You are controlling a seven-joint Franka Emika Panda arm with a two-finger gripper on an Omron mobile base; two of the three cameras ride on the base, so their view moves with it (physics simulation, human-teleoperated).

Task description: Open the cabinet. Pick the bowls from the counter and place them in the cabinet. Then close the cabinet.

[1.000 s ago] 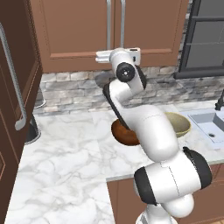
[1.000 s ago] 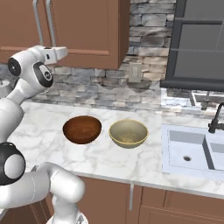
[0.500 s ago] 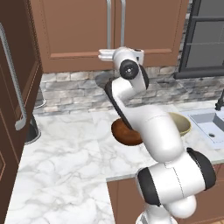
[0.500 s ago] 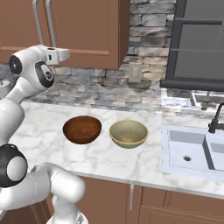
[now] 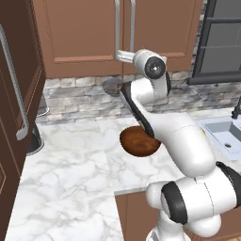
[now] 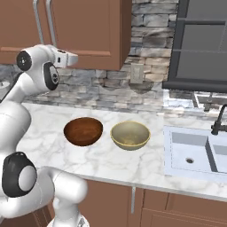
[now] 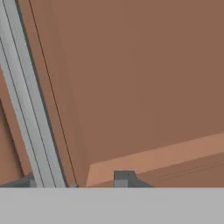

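Note:
The cabinet [image 5: 80, 33] [image 6: 93, 31] hangs above the counter [image 5: 70, 179] [image 6: 133, 164] with both doors closed. My gripper [image 5: 120, 55] [image 6: 74, 58] is raised to the lower end of its silver bar handles [image 5: 116, 28]. In the hand view the gripper [image 7: 74, 180] faces the door panel [image 7: 140, 78]. One handle [image 7: 30, 109] runs between the fingers, close to the left fingertip [image 7: 24, 181]. The jaws stand apart, open. The dark wooden bowl [image 5: 139, 141] [image 6: 83, 131] and the beige bowl [image 6: 130, 135] sit side by side on the counter.
A sink [image 6: 195, 153] [image 5: 226, 134] with a dark faucet [image 6: 219, 122] lies to the right. A black-framed unit [image 6: 199, 44] hangs above it. A dark tall door with a curved handle [image 5: 14, 94] stands closed at the left, beside a dark round object [image 5: 35, 141].
The hand has shifted a little to the right and up along the cabinet front, closer to the handles. Both bowls stay where they were.

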